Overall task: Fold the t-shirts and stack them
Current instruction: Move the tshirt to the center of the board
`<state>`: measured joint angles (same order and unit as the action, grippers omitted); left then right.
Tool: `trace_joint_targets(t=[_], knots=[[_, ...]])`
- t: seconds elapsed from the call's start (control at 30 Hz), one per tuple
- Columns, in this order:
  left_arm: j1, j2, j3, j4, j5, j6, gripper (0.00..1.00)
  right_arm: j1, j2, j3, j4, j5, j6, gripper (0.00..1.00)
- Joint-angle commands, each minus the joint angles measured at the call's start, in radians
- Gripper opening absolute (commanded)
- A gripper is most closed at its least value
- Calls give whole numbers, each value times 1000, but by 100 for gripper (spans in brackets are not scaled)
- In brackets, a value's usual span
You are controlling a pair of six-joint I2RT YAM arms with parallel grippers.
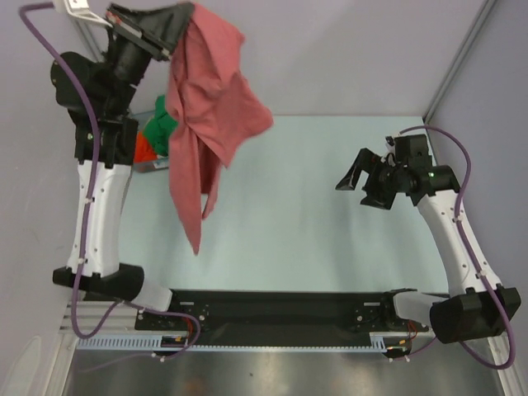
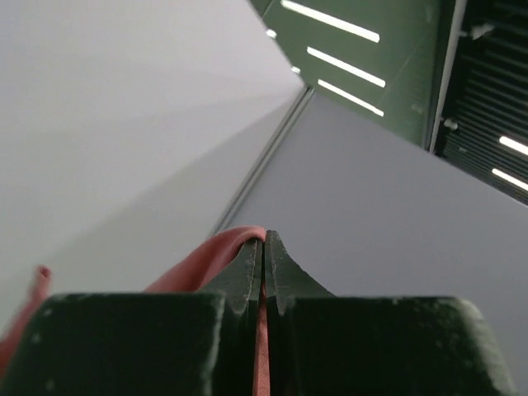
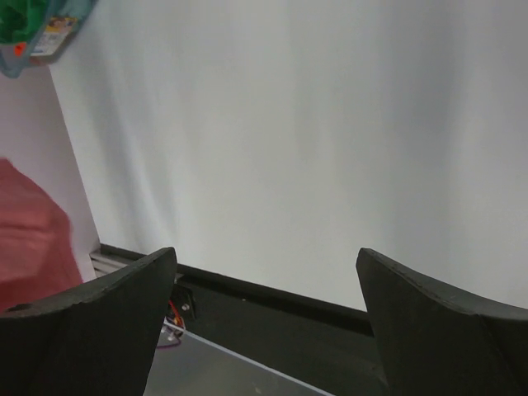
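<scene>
None of the folding or stacking is done yet, as far as you can see. The salmon-red t-shirt (image 1: pixel 206 107) hangs bunched in the air at about 11 o'clock in the top view. Its lowest tip dangles toward 8 o'clock over the worktop (image 1: pixel 330 239), and you cannot tell whether that tip touches the surface. Your left end effector (image 1: pixel 180 21) is clenched on the shirt's top edge. The left wrist view shows the jaws pressed together with a thin strip of red cloth between them. Your right end effector (image 1: pixel 363 183) hovers at 3 o'clock, well apart from the shirt, jaws spread wide and grasping nothing.

A green t-shirt (image 1: pixel 165 122) and an orange t-shirt (image 1: pixel 142 148) sit crumpled at 9 o'clock by the clear tub (image 1: pixel 153 165). I judge the job barely begun: the red shirt needs laying flat and folding, then the others must follow and go on top.

Much is hidden. The hanging shirt and the left arm (image 1: pixel 99 198) cover most of the tub, so you cannot tell how many shirts it holds, or whether the green one lies inside or spills over the rim. You also cannot tell which part of the red shirt is pinched: collar, hem or sleeve. The right wrist view catches only a cut-off corner of the tub at its 11 o'clock and a blur of red at 9 o'clock.
</scene>
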<state>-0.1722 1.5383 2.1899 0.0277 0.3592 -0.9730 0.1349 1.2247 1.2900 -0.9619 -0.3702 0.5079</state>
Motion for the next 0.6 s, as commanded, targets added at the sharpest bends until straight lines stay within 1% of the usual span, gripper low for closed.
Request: trace_joint_targets(t=[0.0,0.03,0.13,0.17,0.2,0.3,0.33,0.37,0.4,0.43,0.47,0.5,0.53,0.57], knots=[[-42,-104,-227,-49,15,71,0,-14,-77,29,2,-15,41,100],[-49,-119,-299,-54,12,89,0,-14,-89,28,2,-38,37,100],[-88,-152,-386,-63,4,99,0,-15,-131,12,6,-113,24,100],[-99,-159,-404,-52,4,96,0,-17,-137,6,8,-130,23,100],[-110,-161,-433,-48,4,96,0,-23,-154,-18,17,-185,24,100],[-168,-144,-478,-61,0,99,1,-32,-153,-63,48,-277,50,100],[-196,-139,-487,-83,3,96,8,-32,-149,-86,54,-286,53,100],[-210,-136,-501,-115,1,103,21,-28,-145,-89,58,-286,49,100],[-223,-156,-551,-168,-5,120,51,-17,-130,-87,61,-262,37,100],[-246,-177,-585,-214,-69,181,68,-5,-114,-66,54,-239,21,100],[-254,-207,-617,-263,-116,224,89,20,-96,-52,48,-210,-12,100],[-259,-230,-677,-314,-152,265,100,64,-71,-38,40,-150,-23,100],[-257,-263,-696,-439,-184,340,100,93,-33,-28,45,-130,-26,100],[-256,-273,-706,-500,-236,383,100,121,-15,-21,63,-112,-20,100]])
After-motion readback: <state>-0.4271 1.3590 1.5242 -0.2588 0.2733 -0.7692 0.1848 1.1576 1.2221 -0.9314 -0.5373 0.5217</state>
